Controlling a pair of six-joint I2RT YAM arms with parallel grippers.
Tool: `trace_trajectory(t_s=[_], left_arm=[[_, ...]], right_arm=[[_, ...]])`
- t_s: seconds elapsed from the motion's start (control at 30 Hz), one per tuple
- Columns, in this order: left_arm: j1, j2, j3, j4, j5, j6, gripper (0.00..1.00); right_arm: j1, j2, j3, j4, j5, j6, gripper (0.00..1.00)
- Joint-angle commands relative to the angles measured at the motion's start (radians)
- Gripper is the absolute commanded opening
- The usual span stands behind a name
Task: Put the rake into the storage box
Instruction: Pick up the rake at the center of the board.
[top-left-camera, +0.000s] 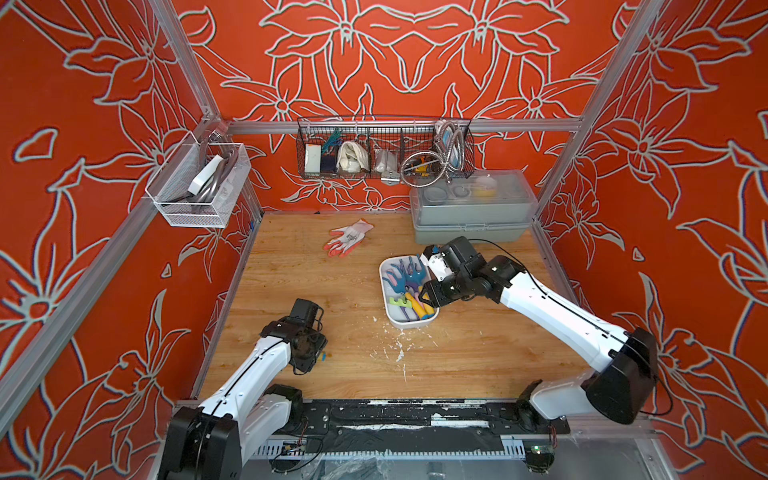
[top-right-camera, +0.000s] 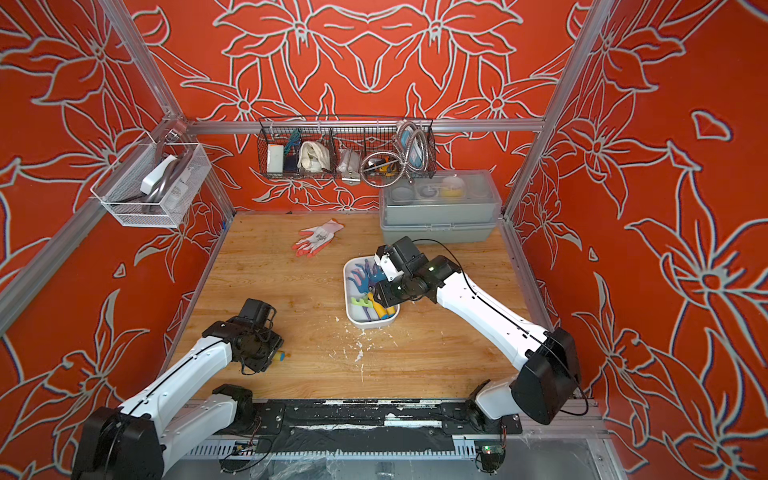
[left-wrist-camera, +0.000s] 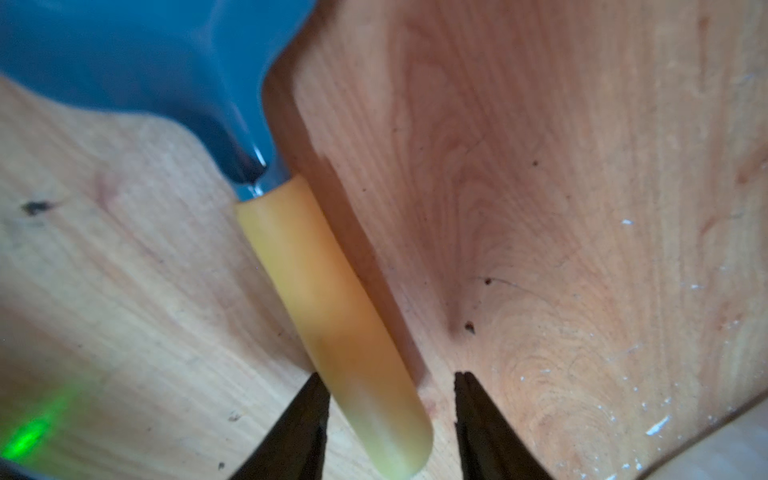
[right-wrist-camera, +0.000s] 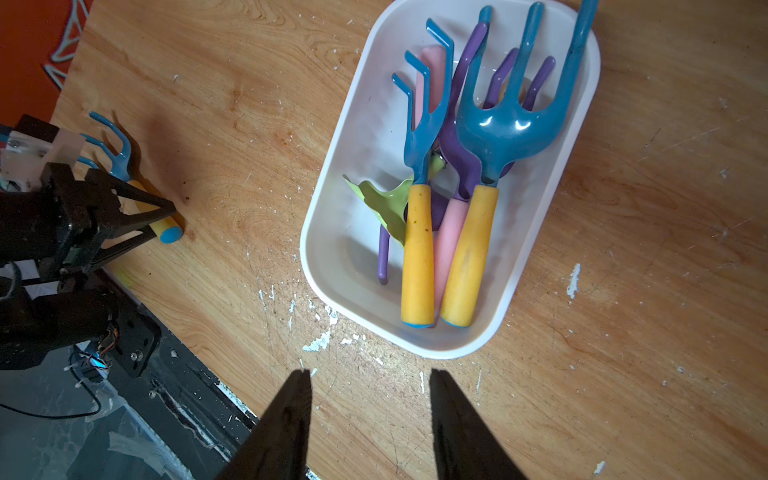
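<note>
A rake (left-wrist-camera: 332, 316) with a blue head and a yellow handle lies flat on the wooden table, near the front left. My left gripper (left-wrist-camera: 390, 374) stands open astride the handle's end. One finger (left-wrist-camera: 307, 411) touches the handle and a gap shows at the other finger. The right wrist view shows the same rake (right-wrist-camera: 120, 153) under that gripper (right-wrist-camera: 160, 222). The storage box (top-left-camera: 384, 286) (right-wrist-camera: 365, 137) holds several hand tools with yellow and pink handles. My right gripper (right-wrist-camera: 372, 372) hangs open by the box's near end, with nothing in it.
A white and orange glove (top-left-camera: 347, 237) lies at the back of the table. A grey case with a clear lid (top-left-camera: 471, 212) stands at the back right. A wire basket (top-left-camera: 384, 149) and a mesh basket (top-left-camera: 199, 183) hang on the walls. White flecks (top-left-camera: 399, 353) dot the wood.
</note>
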Motion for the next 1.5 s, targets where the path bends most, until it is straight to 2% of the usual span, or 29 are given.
trace_trajectory(t_s=[0.0, 0.4, 0.6, 0.8, 1.1, 1.23, 1.47], left_arm=[[0.009, 0.026, -0.015, 0.023, 0.010, 0.027, 0.45], [0.009, 0.061, -0.005, 0.065, 0.076, 0.092, 0.21], [0.009, 0.086, 0.062, 0.073, 0.153, 0.182, 0.00], [0.006, 0.128, 0.139, 0.079, 0.275, 0.280, 0.00], [-0.045, 0.085, 0.241, 0.067, 0.388, 0.350, 0.00], [-0.107, 0.113, 0.292, 0.086, 0.439, 0.372, 0.00], [-0.268, 0.196, 0.422, 0.116, 0.469, 0.422, 0.00]], right_arm=[[-0.001, -0.005, -0.021, -0.027, 0.005, -0.010, 0.47], [-0.002, -0.036, -0.041, -0.034, 0.026, -0.002, 0.46], [-0.003, -0.059, -0.053, -0.050, 0.061, 0.002, 0.46], [-0.018, -0.084, -0.078, -0.053, 0.076, 0.010, 0.46], [-0.055, -0.129, -0.133, -0.057, 0.082, 0.023, 0.46], [-0.081, -0.147, -0.151, -0.062, 0.076, 0.028, 0.46], [-0.109, -0.184, -0.171, -0.073, 0.077, 0.031, 0.46]])
